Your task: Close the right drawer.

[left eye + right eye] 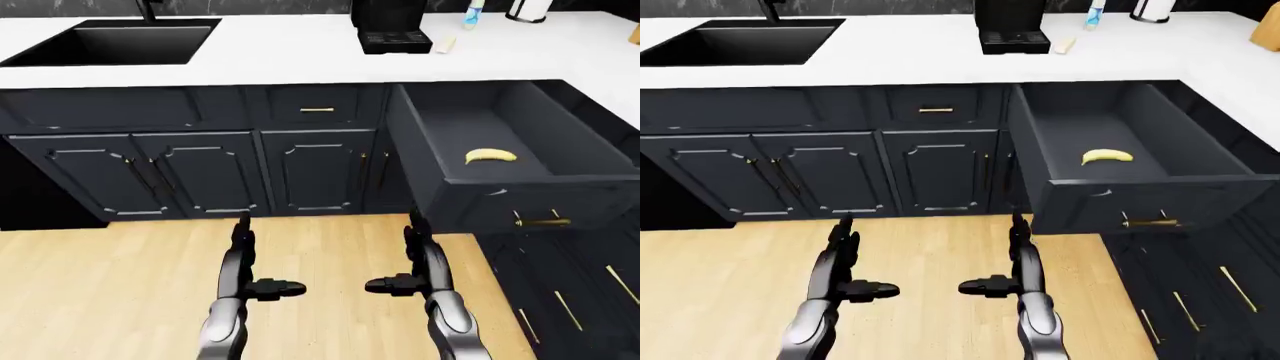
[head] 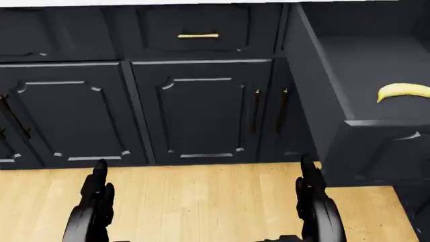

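The right drawer (image 1: 545,191) stands pulled far out of the dark cabinet row, on the right of the left-eye view. Its front panel carries a brass handle (image 1: 542,222). A yellow banana (image 1: 490,155) lies inside it. My left hand (image 1: 243,259) and right hand (image 1: 412,259) hang low over the wooden floor, fingers straight and open, thumbs pointing toward each other, holding nothing. The right hand is to the left of the drawer front and below it in the view, apart from it.
A white counter (image 1: 290,60) carries a black sink (image 1: 115,41) at left, a black coffee machine (image 1: 390,26) and a bottle (image 1: 472,15). A closed drawer with a brass handle (image 1: 317,110) sits mid-row. More cabinet handles (image 1: 565,307) run along the right.
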### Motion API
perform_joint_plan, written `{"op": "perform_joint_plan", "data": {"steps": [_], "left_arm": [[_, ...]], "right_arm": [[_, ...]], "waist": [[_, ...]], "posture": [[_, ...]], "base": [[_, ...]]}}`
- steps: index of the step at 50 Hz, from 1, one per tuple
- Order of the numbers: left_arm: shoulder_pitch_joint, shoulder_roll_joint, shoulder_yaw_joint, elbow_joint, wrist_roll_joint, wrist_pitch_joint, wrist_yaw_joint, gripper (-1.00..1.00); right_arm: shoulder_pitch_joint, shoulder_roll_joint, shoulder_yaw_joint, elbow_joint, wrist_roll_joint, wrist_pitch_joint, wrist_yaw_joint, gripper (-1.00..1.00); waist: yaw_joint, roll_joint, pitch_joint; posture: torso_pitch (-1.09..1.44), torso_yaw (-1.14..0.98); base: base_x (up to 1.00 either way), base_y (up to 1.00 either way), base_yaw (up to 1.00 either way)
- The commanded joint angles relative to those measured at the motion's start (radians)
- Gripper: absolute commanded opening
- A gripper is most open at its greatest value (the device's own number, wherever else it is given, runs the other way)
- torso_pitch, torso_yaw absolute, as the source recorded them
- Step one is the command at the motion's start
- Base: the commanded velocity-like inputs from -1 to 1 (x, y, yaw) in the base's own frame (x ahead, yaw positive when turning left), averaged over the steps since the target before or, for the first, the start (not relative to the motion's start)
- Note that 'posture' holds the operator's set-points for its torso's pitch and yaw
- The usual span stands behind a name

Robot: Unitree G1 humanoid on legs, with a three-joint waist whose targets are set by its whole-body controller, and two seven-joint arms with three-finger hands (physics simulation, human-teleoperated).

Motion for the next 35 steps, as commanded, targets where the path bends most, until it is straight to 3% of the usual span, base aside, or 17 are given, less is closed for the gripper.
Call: {"op": "perform_joint_plan", "data": {"steps": [1, 3, 5, 7, 8, 12, 17, 20, 23, 26, 31, 35], "left_arm": [[-0.002, -0.006, -0.011, -0.133, -0.033, -0.105, -0.034, 1.00], [-0.004, -0.005, 0.000, -0.175, -0.055, -0.091, -0.034, 1.00], [0.001, -0.005, 0.000, -0.171, -0.031, -0.154, -0.017, 1.00], [0.008, -0.006, -0.015, -0.174, 0.015, -0.186, 0.004, 1.00], [0.015, -0.007, -0.015, -0.214, 0.029, -0.197, 0.017, 1.00], [0.005, -0.001, 0.010, -0.270, 0.043, -0.195, 0.047, 1.00], [0.026, 0.001, 0.059, -0.628, 0.002, -0.011, 0.080, 1.00], [0.030, -0.004, 0.080, -0.760, 0.001, -0.008, 0.095, 1.00], [0.031, -0.006, 0.084, -0.823, 0.028, -0.007, 0.103, 1.00], [0.019, -0.008, 0.112, -0.903, -0.011, 0.032, 0.116, 1.00], [-0.023, 0.020, 0.188, -1.093, -0.070, 0.175, 0.111, 1.00], [-0.020, 0.017, 0.194, -1.110, -0.071, 0.165, 0.110, 1.00]], "right_arm": [[-0.002, 0.003, -0.005, -0.177, 0.032, -0.048, 0.006, 1.00], [0.006, 0.003, -0.005, -0.221, 0.033, -0.041, -0.001, 1.00], [0.011, 0.006, -0.007, -0.237, 0.042, -0.045, -0.005, 1.00], [0.008, 0.001, -0.005, -0.247, 0.033, -0.047, -0.008, 1.00], [0.010, 0.004, -0.009, -0.272, 0.043, -0.051, -0.008, 1.00], [0.030, 0.002, -0.002, -0.364, 0.030, -0.083, 0.002, 1.00], [0.060, 0.006, 0.001, -0.568, -0.008, -0.062, -0.015, 1.00], [0.065, 0.003, -0.003, -0.628, -0.023, -0.064, -0.006, 1.00], [0.065, 0.007, -0.010, -0.678, -0.016, -0.073, -0.002, 1.00], [0.079, 0.014, -0.014, -0.787, -0.015, -0.100, -0.009, 1.00], [0.093, 0.016, -0.016, -0.872, -0.025, -0.125, -0.010, 1.00], [0.119, 0.022, -0.015, -0.931, -0.066, -0.203, -0.017, 1.00]], "waist": [[-0.002, -0.008, -0.001], [0.008, -0.002, -0.064], [0.007, -0.006, -0.020], [0.007, -0.009, -0.067], [0.008, -0.010, -0.073], [0.007, -0.009, -0.079], [0.006, -0.003, -0.084], [0.005, -0.003, -0.084], [0.005, -0.003, -0.085], [0.007, -0.001, -0.090], [0.004, 0.003, -0.080], [0.002, 0.002, -0.071]], "posture": [[0.00, 0.00], [0.00, 0.00], [0.00, 0.00], [0.00, 0.00], [0.00, 0.00], [0.00, 0.00], [0.00, 0.00], [0.00, 0.00], [0.00, 0.00], [0.00, 0.00], [0.00, 0.00], [0.00, 0.00]], "base": [[0.00, 0.00, 0.00], [0.00, 0.00, 0.00], [0.00, 0.00, 0.00], [0.00, 0.00, 0.00], [0.00, 0.00, 0.00], [0.00, 0.00, 0.00], [0.00, 0.00, 0.00], [0.00, 0.00, 0.00], [0.00, 0.00, 0.00], [0.00, 0.00, 0.00], [0.00, 0.00, 0.00], [0.00, 0.00, 0.00]]}}
